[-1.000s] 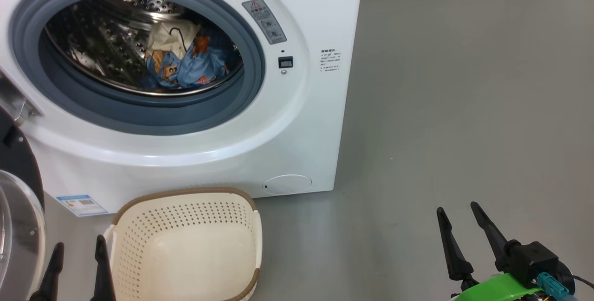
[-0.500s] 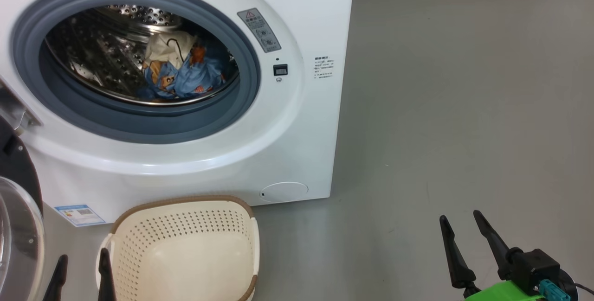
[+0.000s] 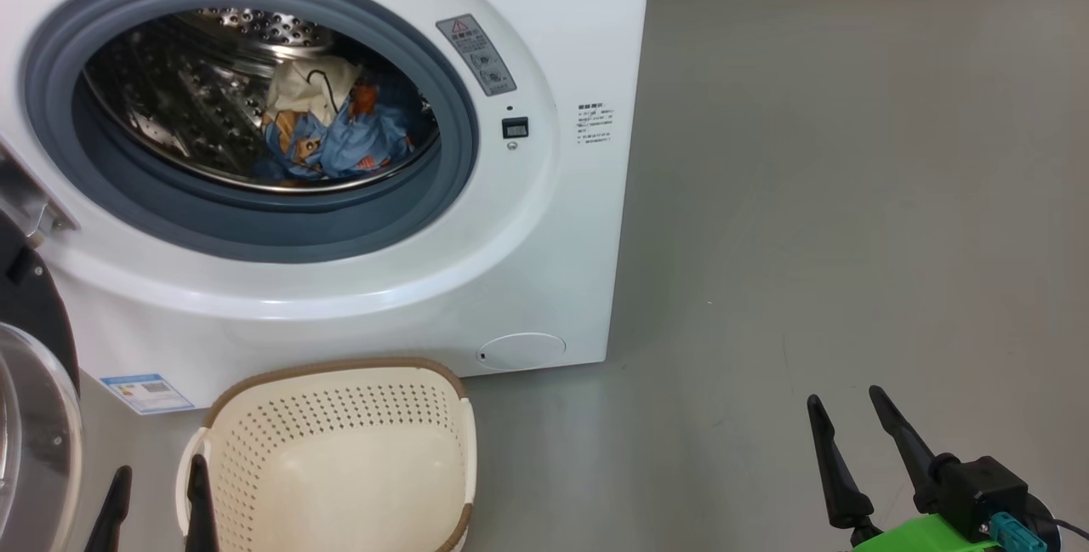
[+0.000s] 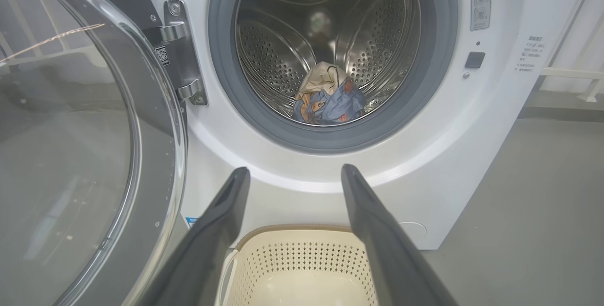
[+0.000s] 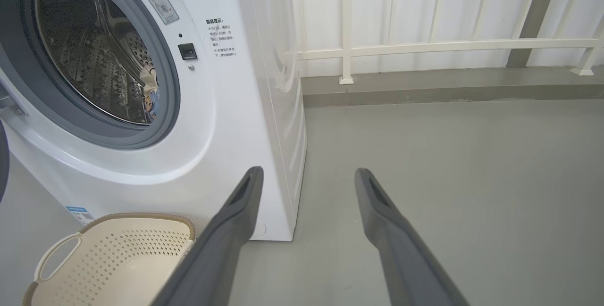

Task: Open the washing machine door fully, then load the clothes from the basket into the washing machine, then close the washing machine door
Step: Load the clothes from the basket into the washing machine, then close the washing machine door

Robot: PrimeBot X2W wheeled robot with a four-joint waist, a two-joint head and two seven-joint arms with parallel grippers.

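Smooth grey floor (image 5: pixel 448 155), white railing (image 5: pixel 424 46), pale panelled wall (image 5: pixel 401 4)

basket (image 4: pixel 302 254) on floor (image 4: pixel 519 202) just ahead of left gripper (image 4: pixel 295 170) jaws, just before washing machine (image 4: pixel 472 155) front. clothes (image 4: pixel 330 101) in drum (image 4: pixel 283 61) beyond it, straight ahead of same jaws. washing machine door (image 4: pixel 85 131) stands open left of them. right gripper (image 3: pixel 845 396) jaws: washing machine ahead-left, floor ahead.
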